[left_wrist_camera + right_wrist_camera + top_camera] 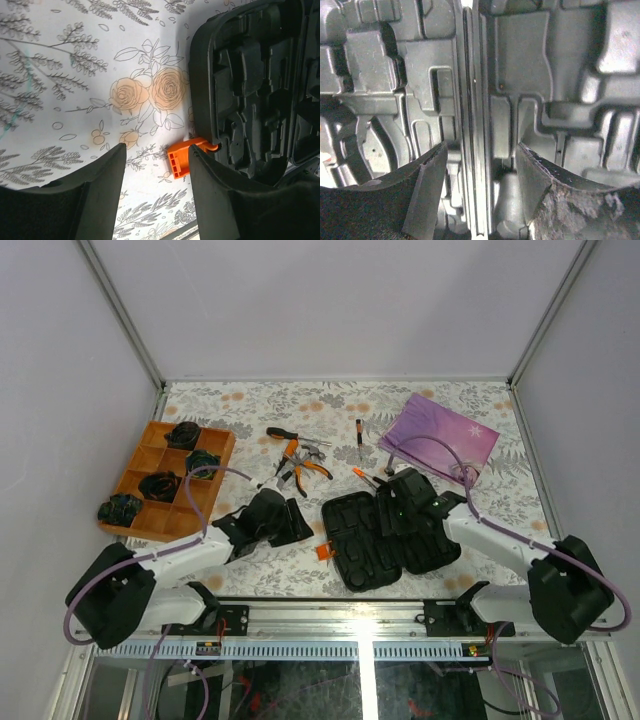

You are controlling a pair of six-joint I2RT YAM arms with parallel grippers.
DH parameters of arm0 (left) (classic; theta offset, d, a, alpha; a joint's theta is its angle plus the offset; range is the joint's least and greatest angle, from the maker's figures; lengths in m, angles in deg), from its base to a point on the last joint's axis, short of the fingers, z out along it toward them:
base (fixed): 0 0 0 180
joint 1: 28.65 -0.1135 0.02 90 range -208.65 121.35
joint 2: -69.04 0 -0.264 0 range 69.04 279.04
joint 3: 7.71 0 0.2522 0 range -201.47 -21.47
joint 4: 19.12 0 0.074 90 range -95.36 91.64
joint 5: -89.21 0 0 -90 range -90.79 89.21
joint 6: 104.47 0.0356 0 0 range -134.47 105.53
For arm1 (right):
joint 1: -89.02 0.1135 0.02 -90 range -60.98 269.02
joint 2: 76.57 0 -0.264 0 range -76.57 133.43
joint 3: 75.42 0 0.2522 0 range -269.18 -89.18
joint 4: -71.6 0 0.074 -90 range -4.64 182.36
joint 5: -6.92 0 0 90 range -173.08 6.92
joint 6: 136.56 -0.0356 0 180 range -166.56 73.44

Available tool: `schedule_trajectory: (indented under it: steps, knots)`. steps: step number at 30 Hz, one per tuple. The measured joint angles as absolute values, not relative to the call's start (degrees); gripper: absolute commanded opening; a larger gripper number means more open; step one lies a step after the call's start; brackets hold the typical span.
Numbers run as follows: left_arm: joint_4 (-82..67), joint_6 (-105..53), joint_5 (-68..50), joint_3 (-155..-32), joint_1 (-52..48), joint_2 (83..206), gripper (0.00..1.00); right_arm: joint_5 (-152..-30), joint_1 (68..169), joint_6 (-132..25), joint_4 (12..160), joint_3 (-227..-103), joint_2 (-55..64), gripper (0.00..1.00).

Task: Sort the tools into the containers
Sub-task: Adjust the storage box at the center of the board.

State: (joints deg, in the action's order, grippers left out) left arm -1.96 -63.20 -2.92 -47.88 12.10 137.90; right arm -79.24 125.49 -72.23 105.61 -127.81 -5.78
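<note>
The black tool case lies open on the floral table, its empty moulded slots facing up and its orange latch at the left edge. Behind it lie the tools: a black-handled screwdriver, orange-handled pliers, a small screwdriver and an orange one. My left gripper stands open just left of the case. In the left wrist view the latch sits beside the right finger, with the case beyond. My right gripper hangs open over the case hinge, holding nothing.
An orange divided tray with black coiled lumps stands at the left. A purple bag lies at the back right. White walls close in the table on three sides.
</note>
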Motion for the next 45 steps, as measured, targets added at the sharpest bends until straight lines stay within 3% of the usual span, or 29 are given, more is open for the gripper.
schedule_trajectory:
  steps: [8, 20, 26, 31, 34, 38, 45]
  knots:
    - [-5.79, -63.27, -5.43, -51.12, 12.10, 143.19, 0.55, -79.70, 125.49, -66.11, 102.62, -131.31, 2.56, 0.59]
    - [-7.77, -63.38, -6.17, -53.92, 12.10, 148.24, 0.52, -82.17, 125.40, -73.65, 101.09, -129.69, 1.36, 0.54]
    - [-8.04, -63.27, -6.17, -54.59, 12.10, 149.90, 0.45, -85.76, 125.40, -79.29, 100.24, -125.65, -4.32, 0.55]
    - [-8.17, -62.83, -6.17, -55.82, 12.10, 152.61, 0.30, -87.72, 125.40, -82.92, 98.36, -123.55, -8.52, 0.62]
    - [-8.19, -62.44, -6.15, -56.82, 12.04, 153.75, 0.28, -87.59, 125.40, -83.51, 97.77, -122.85, -11.21, 0.67]
    - [-7.97, -62.13, -5.72, -57.41, 12.04, 153.73, 0.26, -85.21, 125.40, -82.26, 97.99, -122.83, -14.92, 0.71]
    - [-7.21, -61.39, -4.64, -57.41, 12.04, 152.53, 0.15, -79.37, 125.40, -77.37, 101.70, -123.40, -17.28, 0.74]
